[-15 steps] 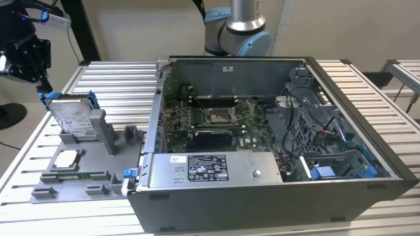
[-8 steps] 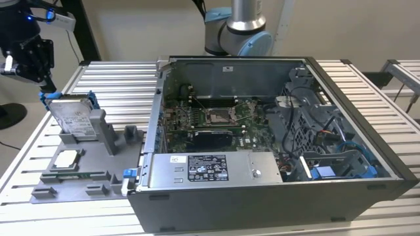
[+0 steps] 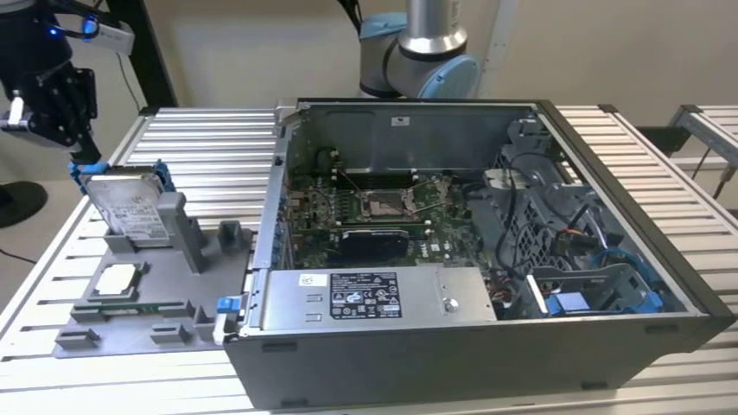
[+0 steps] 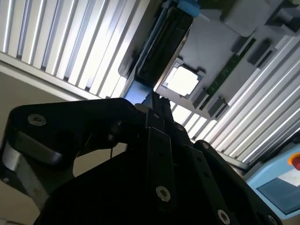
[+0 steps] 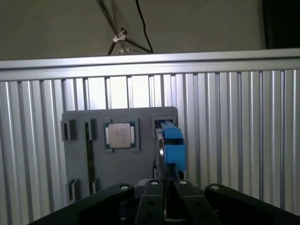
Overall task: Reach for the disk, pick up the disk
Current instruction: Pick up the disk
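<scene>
Biggest thing here is the silver slatted table point(image 3: 196, 130), which runs right across the exterior view. On it, from the centre to the exterior view's right, sits an open computer case point(image 3: 461, 372) with the motherboard exposed. A long grey metal box point(image 3: 369, 298) with a black-and-white label lies along the case's near edge. The arm point(image 3: 421, 43) rises behind the case at the top middle.

Just beside the case, on the exterior view's left, there's a grey fixture plate point(image 3: 110, 324) full of slots and pockets. The disk point(image 3: 130, 207) stands on edge in a slot at the far end of that plate, leaning a little. It's silver with a white label and a blue bracket round the edges.

The black gripper point(image 3: 83, 160) hangs in the upper left of the exterior view, tip right at the disk's top blue corner. Both wrist views look down the disk's thin edge. Honestly can't tell whether the claw is clamped on it or loose.

Smallest bit is the square silver chip point(image 3: 116, 279), lying flat in a pocket on the plate in front of the disk.
</scene>
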`<state>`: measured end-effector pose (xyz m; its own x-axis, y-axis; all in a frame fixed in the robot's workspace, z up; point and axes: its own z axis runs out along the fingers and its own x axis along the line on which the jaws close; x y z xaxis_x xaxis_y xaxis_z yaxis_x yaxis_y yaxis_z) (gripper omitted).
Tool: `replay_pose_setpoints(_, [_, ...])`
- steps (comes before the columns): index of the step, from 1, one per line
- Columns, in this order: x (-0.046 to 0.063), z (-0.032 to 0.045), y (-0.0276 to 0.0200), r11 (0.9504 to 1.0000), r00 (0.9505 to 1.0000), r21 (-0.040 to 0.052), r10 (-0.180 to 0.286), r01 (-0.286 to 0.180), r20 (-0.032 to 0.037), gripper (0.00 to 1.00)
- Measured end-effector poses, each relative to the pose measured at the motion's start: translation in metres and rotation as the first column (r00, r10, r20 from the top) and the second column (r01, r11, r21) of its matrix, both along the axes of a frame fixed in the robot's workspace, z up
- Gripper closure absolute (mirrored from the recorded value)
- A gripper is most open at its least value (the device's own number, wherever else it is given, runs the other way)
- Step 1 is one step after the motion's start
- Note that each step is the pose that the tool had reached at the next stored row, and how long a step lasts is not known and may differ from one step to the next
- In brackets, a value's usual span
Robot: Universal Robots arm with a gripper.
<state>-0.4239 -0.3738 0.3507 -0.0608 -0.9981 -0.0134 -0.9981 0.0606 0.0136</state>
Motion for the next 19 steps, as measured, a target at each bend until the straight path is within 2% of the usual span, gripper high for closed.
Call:
replay_pose_setpoints(12, [0.002,0.0,0.0001,1.0,1.0,0.0,0.0,0.0,0.0,0.0])
replay_pose_setpoints(19, [-0.002,-0.0108,0.0069,1.0,1.0,0.0,0.0,0.0,0.0031,0.0])
